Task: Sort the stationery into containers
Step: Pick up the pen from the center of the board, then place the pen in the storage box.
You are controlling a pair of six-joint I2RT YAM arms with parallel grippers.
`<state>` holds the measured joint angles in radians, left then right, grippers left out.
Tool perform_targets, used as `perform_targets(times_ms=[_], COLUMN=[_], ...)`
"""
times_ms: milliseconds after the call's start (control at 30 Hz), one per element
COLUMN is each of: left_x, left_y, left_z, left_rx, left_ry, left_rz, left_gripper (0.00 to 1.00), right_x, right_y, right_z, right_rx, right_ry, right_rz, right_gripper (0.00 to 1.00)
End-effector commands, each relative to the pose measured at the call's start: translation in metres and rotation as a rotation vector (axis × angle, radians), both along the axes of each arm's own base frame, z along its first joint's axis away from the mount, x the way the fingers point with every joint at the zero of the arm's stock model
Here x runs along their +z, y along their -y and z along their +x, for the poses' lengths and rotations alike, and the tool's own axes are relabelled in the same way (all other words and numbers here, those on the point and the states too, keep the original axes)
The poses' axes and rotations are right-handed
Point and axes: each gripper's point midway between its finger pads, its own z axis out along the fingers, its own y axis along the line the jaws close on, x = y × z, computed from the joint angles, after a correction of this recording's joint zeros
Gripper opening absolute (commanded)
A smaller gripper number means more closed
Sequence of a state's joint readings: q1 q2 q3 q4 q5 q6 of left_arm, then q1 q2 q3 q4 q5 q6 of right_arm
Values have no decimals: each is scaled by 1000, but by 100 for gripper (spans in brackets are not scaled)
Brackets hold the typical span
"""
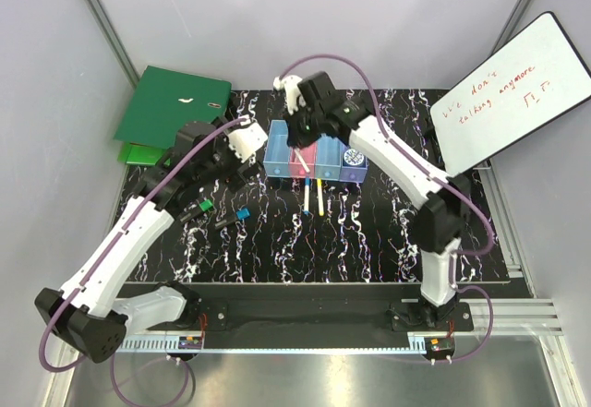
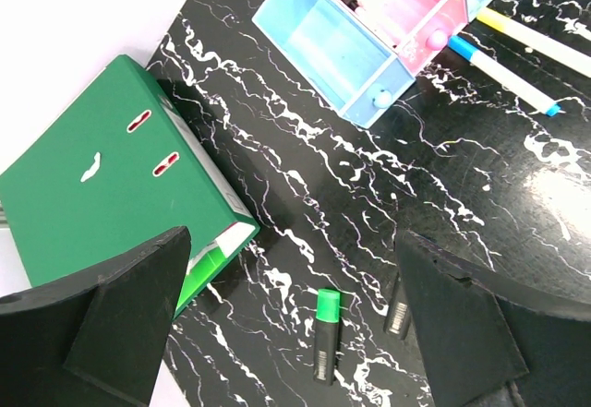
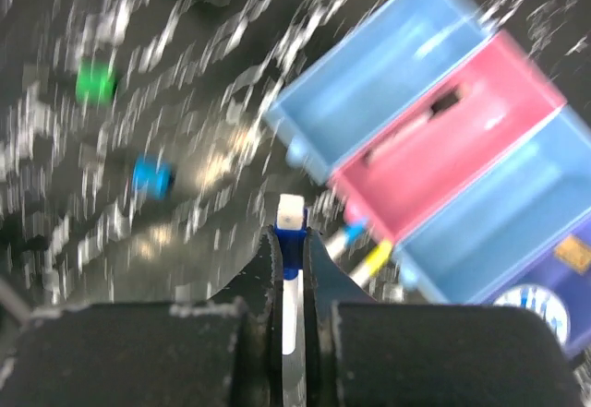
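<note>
The containers (image 1: 278, 165) are four joined bins in a row: light blue, pink, light blue and violet. A round blue-white disc (image 1: 352, 157) lies in the violet bin. My right gripper (image 1: 297, 144) hovers over the bins, shut on a white pen with a blue band (image 3: 292, 239). A blue-tipped pen (image 1: 306, 197) and a yellow-tipped pen (image 1: 319, 197) lie in front of the bins. My left gripper (image 2: 295, 333) is open and empty above a green-capped marker (image 2: 324, 333) and a black marker (image 2: 398, 311). A blue-capped item (image 1: 242, 215) lies nearby.
A large green ring binder (image 1: 174, 104) lies at the back left, close to my left arm. A whiteboard with red writing (image 1: 512, 89) leans at the back right. The black marbled mat (image 1: 369, 241) ends at a metal rail in front.
</note>
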<state>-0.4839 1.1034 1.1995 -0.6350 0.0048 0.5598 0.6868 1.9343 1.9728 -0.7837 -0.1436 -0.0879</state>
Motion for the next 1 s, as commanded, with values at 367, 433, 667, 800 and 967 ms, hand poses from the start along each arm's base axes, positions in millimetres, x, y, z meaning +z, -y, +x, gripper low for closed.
perform_targets(times_ms=[367, 433, 667, 800, 967], left_x=[2, 0, -1, 1, 2], left_y=[-2, -1, 2, 2, 1], left_z=[-4, -4, 0, -1, -1], left_rx=[-7, -11, -15, -15, -16], left_ry=[43, 38, 32, 36, 40], left_rz=[-25, -27, -32, -31, -31], left_gripper=[99, 99, 99, 99, 99], right_x=[-61, -69, -91, -101, -114], right_y=[-7, -7, -3, 6, 21], right_z=[156, 157, 151, 150, 154], right_rx=[-343, -339, -320, -327, -358], right_ry=[-67, -78, -108, -122, -135], right_rz=[186, 180, 134, 109, 78], right_gripper=[0, 0, 13, 19, 18])
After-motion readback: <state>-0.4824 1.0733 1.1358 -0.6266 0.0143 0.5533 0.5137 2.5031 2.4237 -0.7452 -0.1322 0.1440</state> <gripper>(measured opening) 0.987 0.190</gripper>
